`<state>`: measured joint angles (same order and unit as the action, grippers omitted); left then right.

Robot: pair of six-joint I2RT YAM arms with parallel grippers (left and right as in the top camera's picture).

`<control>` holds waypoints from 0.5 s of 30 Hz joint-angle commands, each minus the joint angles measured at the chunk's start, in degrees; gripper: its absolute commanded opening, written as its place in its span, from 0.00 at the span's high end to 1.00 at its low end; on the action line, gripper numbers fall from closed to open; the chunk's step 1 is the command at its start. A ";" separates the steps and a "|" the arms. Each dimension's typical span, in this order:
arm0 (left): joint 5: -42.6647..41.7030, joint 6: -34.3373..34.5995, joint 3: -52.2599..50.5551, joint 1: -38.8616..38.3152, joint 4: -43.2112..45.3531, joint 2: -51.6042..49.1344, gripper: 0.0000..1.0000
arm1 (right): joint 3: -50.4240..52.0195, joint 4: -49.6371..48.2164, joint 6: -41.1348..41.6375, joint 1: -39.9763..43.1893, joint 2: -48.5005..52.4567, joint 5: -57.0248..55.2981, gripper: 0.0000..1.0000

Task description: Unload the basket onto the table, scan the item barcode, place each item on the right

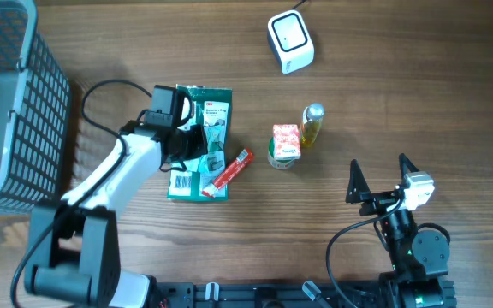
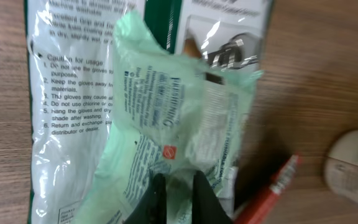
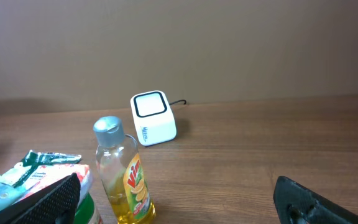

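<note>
Pale-green film packet [image 2: 173, 118] lies crumpled on the glove pack [image 2: 67, 93] on the bench [image 1: 383, 85], pinched at its near edge by the closed left tool [image 2: 178, 186]. Best to lift slowly so that it alone rises, then face its barcode to the white scanner [image 1: 290, 41]. Right tool [image 1: 378, 168] stands open.

Bare table [image 1: 246, 60] lies between packets [image 1: 212, 120] and scanner [image 1: 290, 41]; basket [image 1: 32, 94] walls left.
</note>
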<state>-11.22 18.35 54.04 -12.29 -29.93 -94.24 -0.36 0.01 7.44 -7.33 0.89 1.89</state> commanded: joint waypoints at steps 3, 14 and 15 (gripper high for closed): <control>4.66 0.50 0.44 -0.26 -1.27 -7.41 0.77 | 0.07 -0.22 0.22 0.24 -0.24 -0.26 0.00; 4.59 0.52 5.55 -0.09 -3.72 -0.52 0.59 | 0.07 -0.20 0.22 0.24 -0.24 -0.26 0.00; 4.33 0.52 6.69 -0.24 -4.17 1.20 0.58 | 0.07 -0.22 0.20 0.24 -0.24 -0.26 0.00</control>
<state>-9.39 18.79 57.69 -13.02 -33.01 -97.23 -0.36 0.01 7.44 -7.33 0.89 1.89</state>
